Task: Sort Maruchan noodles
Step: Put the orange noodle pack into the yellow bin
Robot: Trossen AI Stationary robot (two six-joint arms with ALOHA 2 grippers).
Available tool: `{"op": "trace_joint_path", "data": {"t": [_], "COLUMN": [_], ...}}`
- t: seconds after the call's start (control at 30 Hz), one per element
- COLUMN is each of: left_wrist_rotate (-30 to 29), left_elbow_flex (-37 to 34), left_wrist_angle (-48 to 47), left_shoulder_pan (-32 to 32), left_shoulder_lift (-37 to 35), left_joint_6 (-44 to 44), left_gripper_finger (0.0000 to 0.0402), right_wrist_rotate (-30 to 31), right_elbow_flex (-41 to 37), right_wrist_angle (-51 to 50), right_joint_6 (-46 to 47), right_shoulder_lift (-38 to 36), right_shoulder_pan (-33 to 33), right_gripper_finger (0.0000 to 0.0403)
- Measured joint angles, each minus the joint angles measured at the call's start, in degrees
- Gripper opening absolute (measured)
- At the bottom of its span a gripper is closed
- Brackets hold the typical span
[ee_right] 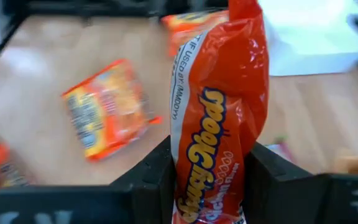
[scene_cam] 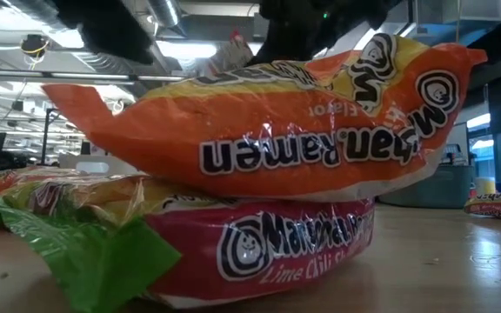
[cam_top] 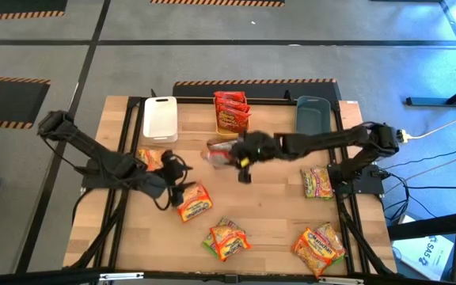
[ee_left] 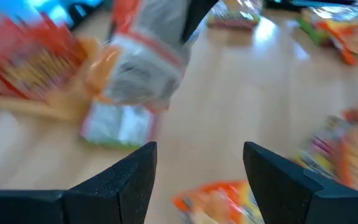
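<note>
The high view looks straight down on the whole light wooden slatted table (cam_top: 275, 214), the low view sits at tabletop level pressed against stacked crinkly orange and red-green ramen packets (scene_cam: 268, 139), and both wrist views look close across that same tabletop.

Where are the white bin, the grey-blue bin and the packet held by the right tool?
white bin (cam_top: 159, 125): high view, bare floor of the bin.
grey-blue bin (cam_top: 312, 115): high view, inside of the bin.
held packet (ee_right: 219, 124): right wrist view, red front between the right tool's fingers.

Two dark jointed arms, black cabling along them, apparently blocky matte fingers (ee_left: 138, 171).
</note>
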Motion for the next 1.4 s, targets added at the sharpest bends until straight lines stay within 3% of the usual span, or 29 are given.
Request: {"op": "trace_joint_path", "data": {"t": [0.3, 0.5, 0.8, 1.1, 1.4], "left_wrist_rotate": [-8.0, -14.1, -25.5, -29.6, -30.9], "left_elbow_flex": [0.0, 0.6, 9.2, 16.4, 19.7], "left_wrist_angle": [8.7, 19.7, 25.9, 27.3, 30.3], "left_shoulder_pan": [6.6, 9.0, 12.6, 15.3, 17.5], "left_shoulder_lift": [0.6, 4.6, 14.3, 21.6, 24.2], "left_joint_6": [16.4, 36.8, 64.9, 76.8, 81.8], "left_gripper_finger": [0.0234, 0.0234, 0.0234, 0.0234, 0.0234], "right_wrist_rotate": [-4.2, -11.6, -12.6, -14.0, -17.7], "right_elbow_flex": [0.0, 0.0, -0.1, -0.1, -0.1], "right_wrist_angle": [0.5, 10.1, 24.0, 28.0, 28.8], "right_joint_6": [6.9, 20.3, 35.4, 42.8, 45.4], "right_shoulder_lift": [-5.7, -6.5, -5.9, -5.8, -5.8], "right_shoulder_pan": [-11.6, -18.6, -20.8, -20.8, -19.5], "right_gripper_finger": [0.0114, 0.0114, 0.0114, 0.0114, 0.0115]}}
